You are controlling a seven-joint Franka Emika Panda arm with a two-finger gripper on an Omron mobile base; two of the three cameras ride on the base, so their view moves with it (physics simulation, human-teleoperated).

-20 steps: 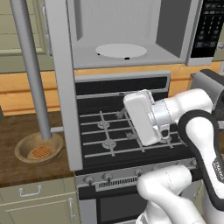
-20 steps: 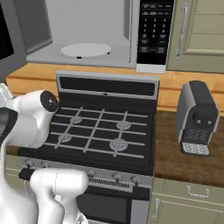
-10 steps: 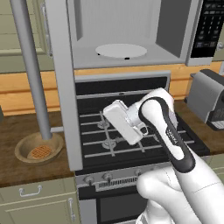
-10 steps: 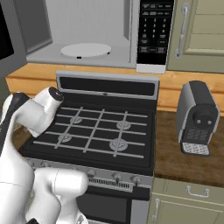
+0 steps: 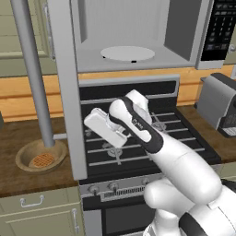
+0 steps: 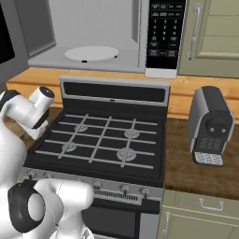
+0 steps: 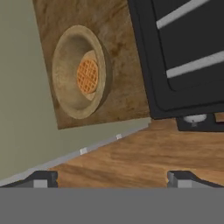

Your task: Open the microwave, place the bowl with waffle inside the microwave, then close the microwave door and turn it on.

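In the left base view the bowl [image 5: 41, 156] is sitting far left on the brown tabletop [image 5: 27, 179] with the waffle [image 5: 43, 160] lying in it, just past the microwave door [image 5: 64, 92], which is standing swung open. The gripper [image 5: 94, 120] is hovering over the stove [image 5: 133, 147], jaws spread wide and empty, so the bowl is lying to its left and lower. To the right, the microwave [image 5: 138, 41] is gaping open above; its keypad writing is too small to read.

Black gas stove [image 6: 100, 144] centre, brown wood counter [image 6: 196, 172], beige cabinets [image 6: 214, 37], grey coffee machine [image 6: 211, 125] right
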